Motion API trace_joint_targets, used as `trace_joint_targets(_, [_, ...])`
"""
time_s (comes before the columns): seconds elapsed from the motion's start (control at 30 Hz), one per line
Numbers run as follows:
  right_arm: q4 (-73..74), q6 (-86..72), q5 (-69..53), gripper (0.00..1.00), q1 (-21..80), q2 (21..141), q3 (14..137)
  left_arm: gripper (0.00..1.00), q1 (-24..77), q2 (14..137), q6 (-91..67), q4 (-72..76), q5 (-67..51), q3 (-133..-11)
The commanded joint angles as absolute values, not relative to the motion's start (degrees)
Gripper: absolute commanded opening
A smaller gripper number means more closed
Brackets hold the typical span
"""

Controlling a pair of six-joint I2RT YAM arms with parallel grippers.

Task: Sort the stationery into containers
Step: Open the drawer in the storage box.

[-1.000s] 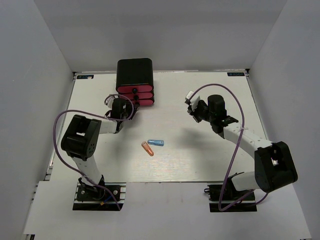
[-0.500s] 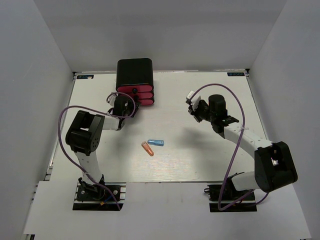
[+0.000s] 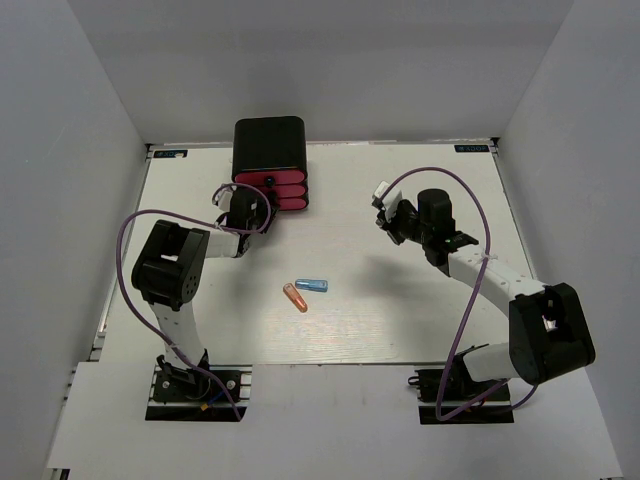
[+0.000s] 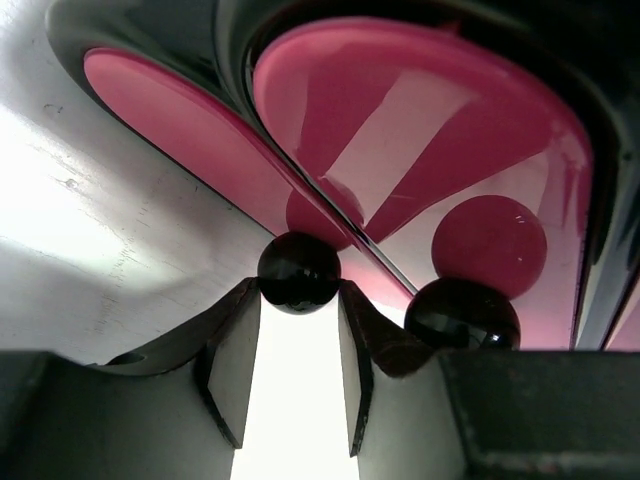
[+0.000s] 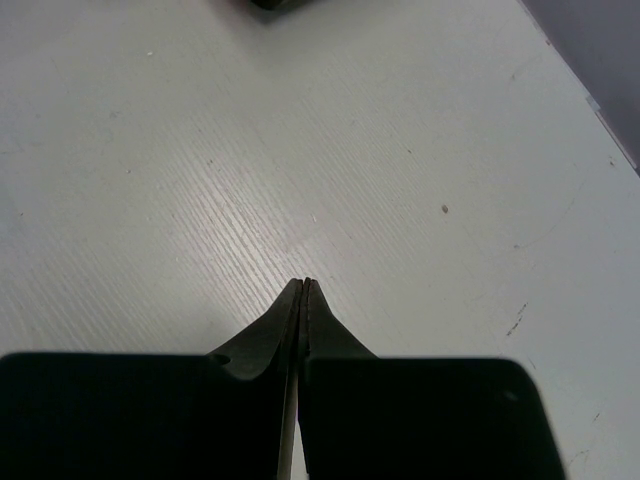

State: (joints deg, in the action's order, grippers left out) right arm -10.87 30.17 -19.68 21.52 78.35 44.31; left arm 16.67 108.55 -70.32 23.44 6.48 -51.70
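The black cabinet (image 3: 268,140) with three pink-red drawers (image 3: 272,190) stands at the back left. My left gripper (image 3: 250,205) is against the drawer fronts. In the left wrist view its fingertips (image 4: 245,300) touch both sides of a black round knob (image 4: 298,272) on the drawer nearest the table. A second knob (image 4: 462,312) sits to the right. A light blue capsule (image 3: 312,286) and an orange capsule (image 3: 295,298) lie together mid-table. My right gripper (image 3: 386,218) is shut and empty above bare table (image 5: 303,283). Other stationery is out of view.
White walls enclose the table (image 3: 400,320) on three sides. Purple cables loop from both arms, the right one (image 3: 470,215) arching over the right forearm.
My left gripper has moved away from me up to the drawer fronts, onto the knob. The right arm and the capsules have not moved.
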Motion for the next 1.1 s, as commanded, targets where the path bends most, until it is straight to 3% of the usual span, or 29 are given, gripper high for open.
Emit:
trace_joint_targets(0.0, [-12.8, 30.0, -20.7, 0.0, 21.3, 77.4, 44.7, 0.44, 16.3, 108.4, -69.8, 20.7, 9.2, -53.2])
trace_joint_targets(0.07, [-12.8, 30.0, -20.6, 0.0, 21.3, 77.4, 44.7, 0.44, 16.3, 108.4, -69.8, 20.7, 9.8, -53.2])
trace_joint_targets(0.2, [-12.7, 30.1, -20.6, 0.0, 21.2, 77.3, 44.9, 0.32, 16.3, 108.4, -69.8, 19.4, 10.4, -54.4])
trace_joint_targets(0.3, [-12.5, 30.1, -20.7, 0.0, 21.2, 77.3, 44.8, 0.29, 16.3, 107.2, -69.3, 19.4, 10.4, -53.7])
trace_joint_targets(0.93, [-11.1, 32.8, -25.5, 0.0, 21.4, 76.5, 44.6, 0.29, 16.9, 92.1, -65.7, 21.1, 8.8, -36.2])
trace_joint_targets(1.03, [-8.0, 35.6, -30.1, 0.13, 21.4, 76.4, 45.0, 0.3, 16.9, 90.9, -65.2, 20.5, 8.3, -35.1])
trace_joint_targets(1.07, [-5.4, 38.2, -33.0, 0.24, 21.4, 76.5, 45.1, 0.3, 16.9, 90.9, -65.2, 19.4, 8.3, -35.1])
